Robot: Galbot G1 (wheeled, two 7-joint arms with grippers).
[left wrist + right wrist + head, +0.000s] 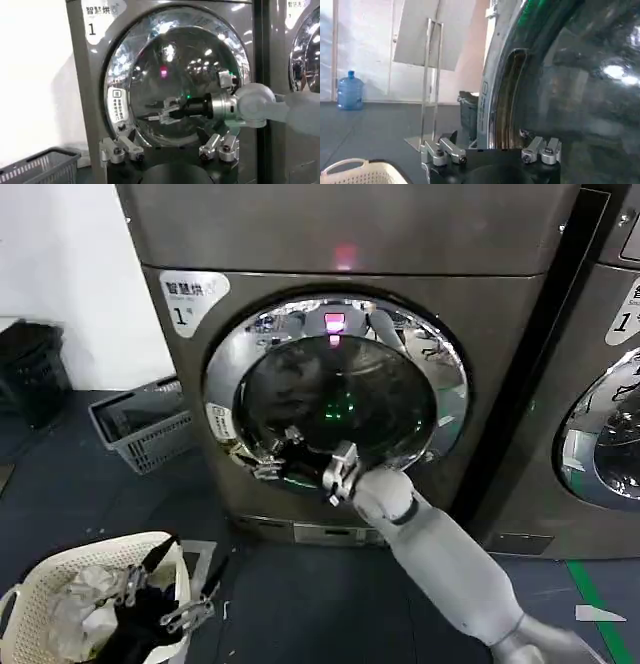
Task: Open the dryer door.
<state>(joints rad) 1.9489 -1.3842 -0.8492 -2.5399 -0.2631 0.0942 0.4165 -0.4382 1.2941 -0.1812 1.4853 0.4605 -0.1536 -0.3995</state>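
Note:
The dryer [300, 234] is a grey-bronze front loader with a "1" sticker and a pink light. Its dryer door [340, 384], chrome-rimmed with dark glass, lies flat against the front. My right gripper [272, 454] is open at the door's lower left rim, the arm reaching in from the lower right. Seen from the right wrist, the gripper [492, 150] straddles the chrome rim [500, 100] beside a recess [512, 90]. The left wrist view shows the door [175, 60] and the right gripper [159, 114] against the glass. My left gripper [185, 609] hangs open low above a basket.
A white laundry basket [60, 584] with clothes sits at the lower left. A grey crate [140, 424] lies on the floor left of the dryer, and a black bin [30, 369] stands farther left. The neighbouring machine [610, 384] stands on the right.

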